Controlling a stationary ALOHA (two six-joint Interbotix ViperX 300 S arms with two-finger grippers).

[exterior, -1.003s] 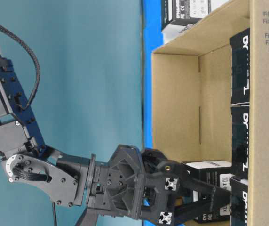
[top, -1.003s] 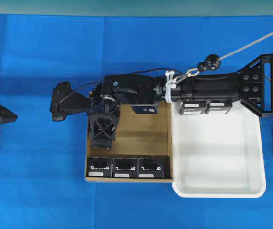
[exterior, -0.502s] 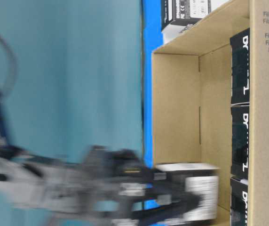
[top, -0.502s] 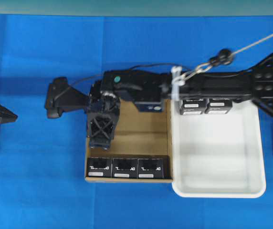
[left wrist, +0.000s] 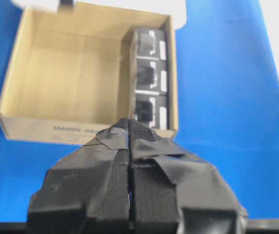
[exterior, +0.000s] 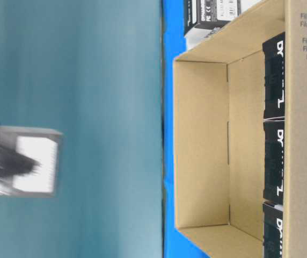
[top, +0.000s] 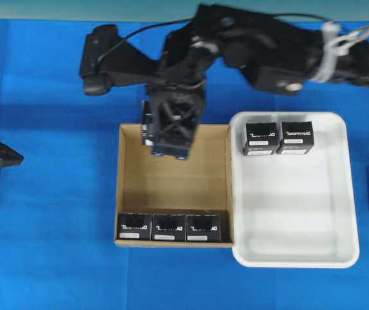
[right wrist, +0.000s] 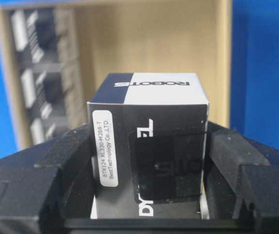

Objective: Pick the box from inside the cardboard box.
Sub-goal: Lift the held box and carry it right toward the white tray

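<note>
Overhead exterior view, read from left to right: the left arm sits parked at the far left edge, well apart from everything. Its gripper [left wrist: 129, 195] shows in the left wrist view with both taped fingers pressed flat together and nothing between them. Next comes the cardboard box [top: 125, 194] on the blue surface [top: 49, 194], its tan floor mostly bare, with three black look-alikes [top: 169, 227] lined up along its near wall. Above the carton's far wall hangs the right gripper [top: 175, 129], reaching across from the right side. The right wrist view shows it clamped on the box [right wrist: 149, 161], one finger against each side, white top and lettering upward. In the table-level view the box appears blurred and well clear of the carton's rim. Further right, the white tray [top: 294, 258] touches the carton's side and holds two more black boxes [top: 278, 137] at its far end.

The lift out of the carton looks done, so the pick is essentially complete. The next move probably calls for a firm grip and a level carry toward the tray, clearing the two rims.
</note>
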